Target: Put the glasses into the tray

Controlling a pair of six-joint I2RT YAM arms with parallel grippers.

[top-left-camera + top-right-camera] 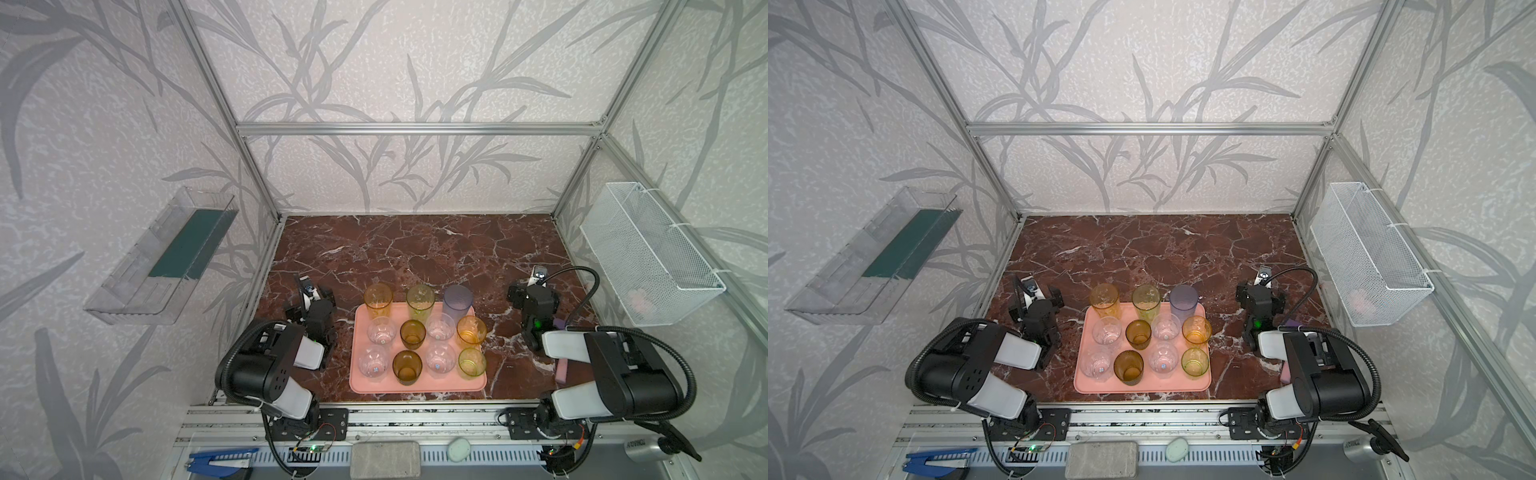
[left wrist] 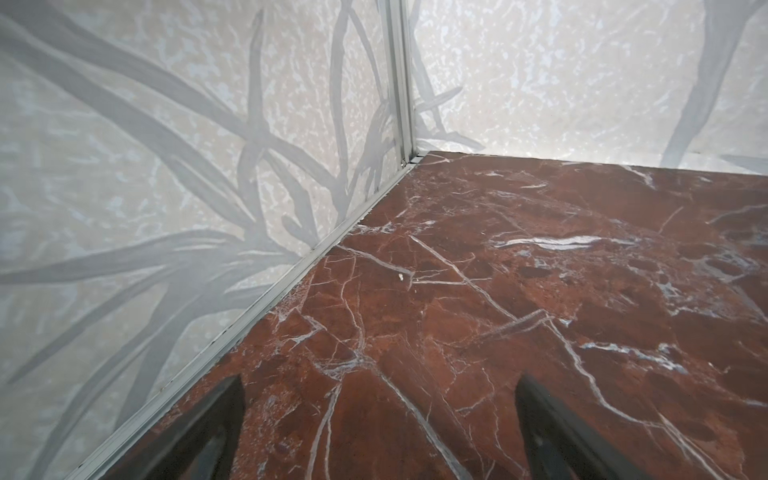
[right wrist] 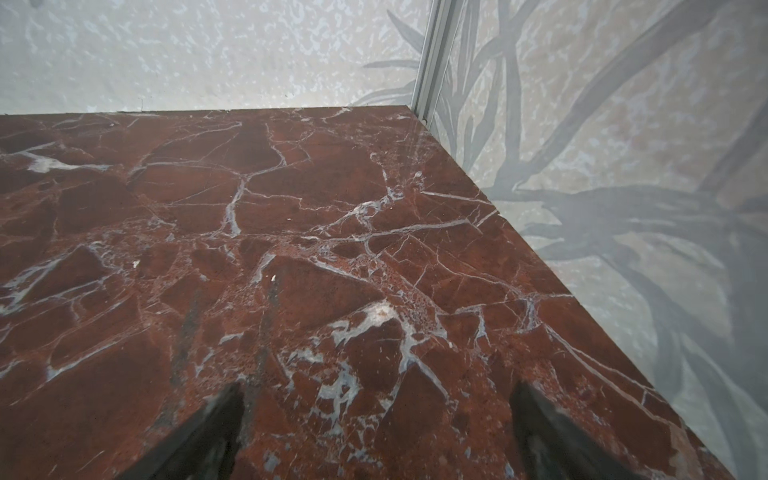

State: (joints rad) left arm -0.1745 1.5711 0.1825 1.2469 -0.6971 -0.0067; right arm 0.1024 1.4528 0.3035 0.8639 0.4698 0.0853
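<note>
Glasses [image 1: 412, 333] in tray [image 1: 415, 384], arms [image 1: 266, 365] folded alongside

Robotics lab test cell: bare aluminium-profile frame [image 1: 415, 129], leaf-print wall panels [image 1: 415, 62], red marble-look tabletop [image 1: 415, 249], two robot arms [image 1: 266, 370] bolted to a front rail [image 1: 415, 415].

We see a red-brown marble tabletop [image 1: 415, 249] veined in white, closed in by walls [image 1: 395, 62] papered pale with grey leaf sprays and braced by an aluminium frame [image 1: 415, 128]. At nine o'clock a clear plastic bin [image 1: 137, 286] hangs on the wall, and at three o'clock a white wire mesh basket [image 1: 648, 257]. The light is soft and even.
</note>
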